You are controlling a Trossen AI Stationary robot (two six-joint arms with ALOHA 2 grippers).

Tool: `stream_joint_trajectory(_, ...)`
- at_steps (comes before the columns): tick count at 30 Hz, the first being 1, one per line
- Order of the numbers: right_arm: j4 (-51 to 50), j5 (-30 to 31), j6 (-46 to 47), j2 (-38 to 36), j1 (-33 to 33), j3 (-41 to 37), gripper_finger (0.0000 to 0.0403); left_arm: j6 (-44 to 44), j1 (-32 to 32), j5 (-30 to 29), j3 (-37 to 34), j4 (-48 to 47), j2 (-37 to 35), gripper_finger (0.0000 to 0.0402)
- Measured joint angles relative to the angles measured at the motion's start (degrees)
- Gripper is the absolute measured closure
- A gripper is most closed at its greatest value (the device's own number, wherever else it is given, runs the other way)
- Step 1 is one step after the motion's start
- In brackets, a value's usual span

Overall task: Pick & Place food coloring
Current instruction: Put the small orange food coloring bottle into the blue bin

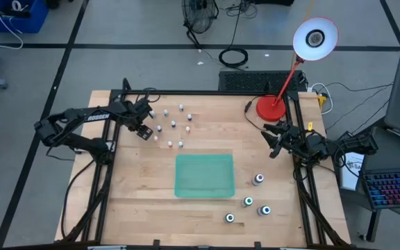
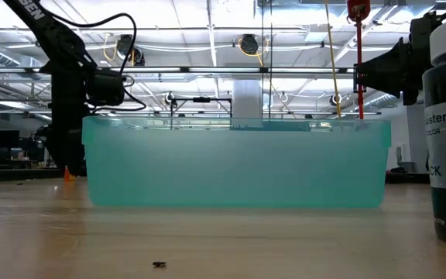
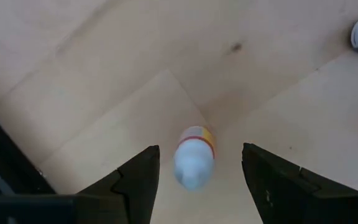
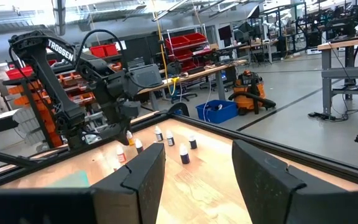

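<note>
We see the left gripper [image 3: 197,180] pointing down with fingers spread, a small white food coloring bottle [image 3: 194,158] between them, untouched, among the bottles at the table's [image 1: 137,194] far left. The right gripper [image 1: 275,142], fingers apart and empty, waits near the red lamp base [image 1: 270,107]. The green tray [image 1: 204,175] sits mid-table.

Bare surface [image 1: 207,142] lies between the small bottles [image 1: 173,125] at the far left and the green tray [image 1: 204,175]; four bigger bottles [image 1: 248,202] crowd the tray's near right corner
</note>
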Motion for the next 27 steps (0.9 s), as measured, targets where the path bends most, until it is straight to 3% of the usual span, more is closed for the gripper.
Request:
stream_joint_trajectory(15, 0.0, 0.0, 0.0, 0.0, 0.0, 0.0, 0.0227, 1.5, 0.2, -0.2, 0.4, -0.4, 0.0, 0.0179)
stream_joint_trajectory(18, 0.0, 0.0, 0.0, 0.0, 0.0, 0.0, 0.0226, 1.6, 0.2, -0.2, 0.4, -0.4, 0.0, 0.0212)
stream_joint_trajectory(24, 0.0, 0.0, 0.0, 0.0, 0.0, 0.0, 0.0226, 2.5, 1.3, 0.2, 0.5, -0.4, -0.1, 0.0321)
stream_joint_trajectory(27, 0.0, 0.0, 0.0, 0.0, 0.0, 0.0, 0.0227, 3.9, 1.5, 0.9, 0.8, -0.8, -0.1, 0.0334)
